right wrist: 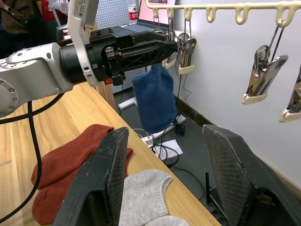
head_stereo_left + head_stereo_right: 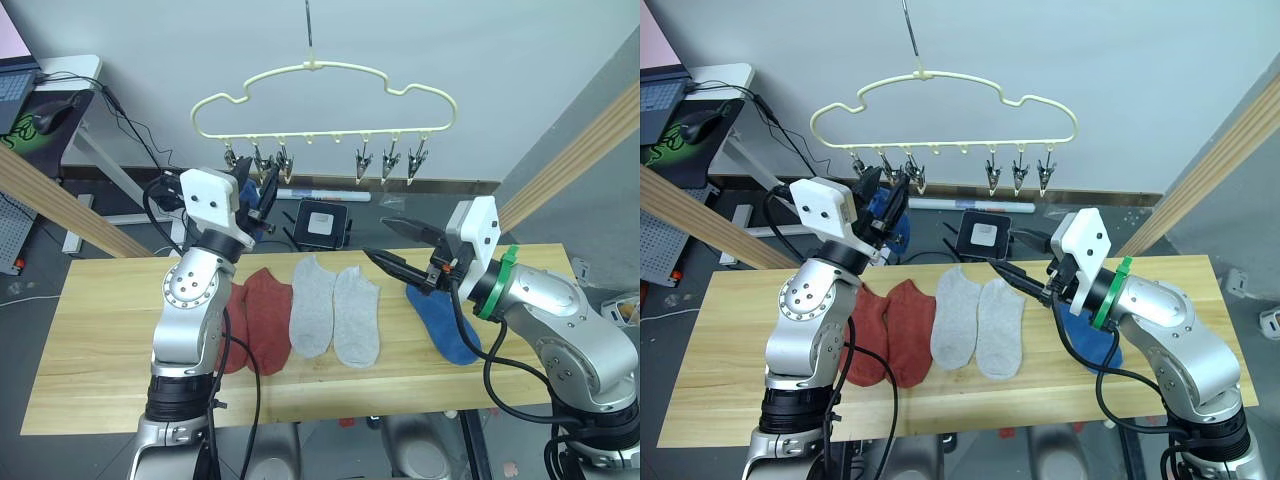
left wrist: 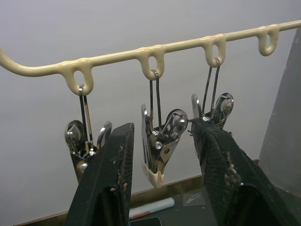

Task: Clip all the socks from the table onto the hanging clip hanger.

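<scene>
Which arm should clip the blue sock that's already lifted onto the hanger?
Left. The left gripper is raised at the clip hanger, a metal clip between its open jaws, the blue sock dangling beside it. The right gripper hovers over the table, holding nothing.

Crowded left end of the clip row, open room at the right

Your left pincer [image 2: 890, 200] sits spread among the three left clips [image 3: 160, 146] of the clip hanger [image 2: 940, 110], a blue sock [image 1: 155, 101] dangling just beside it, so that end is crowded. The three right clips [image 2: 390, 165] hang clear, with open air between them and your right pincer [image 2: 400, 250], which is spread above the worktop [image 2: 100, 350]. Along the worktop's middle, red socks [image 2: 262, 320], grey socks [image 2: 335, 315] and another blue sock [image 2: 445, 325] cover the surface; both short ends and the near edge lie bare.
</scene>
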Robot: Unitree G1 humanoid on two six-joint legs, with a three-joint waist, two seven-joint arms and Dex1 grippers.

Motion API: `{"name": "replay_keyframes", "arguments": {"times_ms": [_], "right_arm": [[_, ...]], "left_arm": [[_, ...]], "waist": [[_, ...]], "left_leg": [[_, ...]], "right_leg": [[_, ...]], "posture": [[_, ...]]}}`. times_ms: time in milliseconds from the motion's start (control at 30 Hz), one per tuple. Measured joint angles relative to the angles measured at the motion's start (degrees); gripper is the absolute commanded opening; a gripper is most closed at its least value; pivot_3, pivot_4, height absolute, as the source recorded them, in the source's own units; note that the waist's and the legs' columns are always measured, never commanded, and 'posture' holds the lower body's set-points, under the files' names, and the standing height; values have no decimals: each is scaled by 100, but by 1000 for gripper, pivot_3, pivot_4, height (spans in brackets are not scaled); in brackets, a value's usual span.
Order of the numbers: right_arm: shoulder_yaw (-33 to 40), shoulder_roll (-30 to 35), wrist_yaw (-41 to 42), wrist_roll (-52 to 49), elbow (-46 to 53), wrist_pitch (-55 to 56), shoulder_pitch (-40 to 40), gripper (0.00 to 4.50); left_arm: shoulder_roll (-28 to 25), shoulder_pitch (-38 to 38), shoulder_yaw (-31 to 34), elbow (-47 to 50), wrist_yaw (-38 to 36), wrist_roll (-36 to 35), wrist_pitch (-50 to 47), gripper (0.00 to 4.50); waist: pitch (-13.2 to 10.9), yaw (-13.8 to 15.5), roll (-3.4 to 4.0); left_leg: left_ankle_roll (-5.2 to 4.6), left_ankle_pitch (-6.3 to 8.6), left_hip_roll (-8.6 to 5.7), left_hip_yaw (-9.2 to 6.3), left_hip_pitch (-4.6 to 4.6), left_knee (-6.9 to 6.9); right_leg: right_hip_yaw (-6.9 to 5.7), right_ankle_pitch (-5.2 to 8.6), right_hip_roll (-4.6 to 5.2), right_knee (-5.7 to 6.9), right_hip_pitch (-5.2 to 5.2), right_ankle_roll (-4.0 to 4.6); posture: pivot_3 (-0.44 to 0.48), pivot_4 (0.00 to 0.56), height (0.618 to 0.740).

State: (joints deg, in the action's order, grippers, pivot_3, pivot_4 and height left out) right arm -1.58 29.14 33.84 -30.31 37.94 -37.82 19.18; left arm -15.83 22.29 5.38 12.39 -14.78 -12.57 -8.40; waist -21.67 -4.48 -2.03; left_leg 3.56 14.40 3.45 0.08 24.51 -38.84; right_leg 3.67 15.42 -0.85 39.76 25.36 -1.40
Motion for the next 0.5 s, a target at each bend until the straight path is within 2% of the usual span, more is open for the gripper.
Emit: {"name": "replay_keyframes", "arguments": {"times_ms": [500], "right_arm": [[-26,36,-6,-1,-1,0,-1,2617]], "left_arm": [[39,116,-2,-207,64,56,10,2064]], "waist": [[0,-17,0]], "left_leg": [[0,0,-1,1,0,0]], "right_leg": [[1,0,0,-1,0,0]], "posture": [[-181,354,740]]}}
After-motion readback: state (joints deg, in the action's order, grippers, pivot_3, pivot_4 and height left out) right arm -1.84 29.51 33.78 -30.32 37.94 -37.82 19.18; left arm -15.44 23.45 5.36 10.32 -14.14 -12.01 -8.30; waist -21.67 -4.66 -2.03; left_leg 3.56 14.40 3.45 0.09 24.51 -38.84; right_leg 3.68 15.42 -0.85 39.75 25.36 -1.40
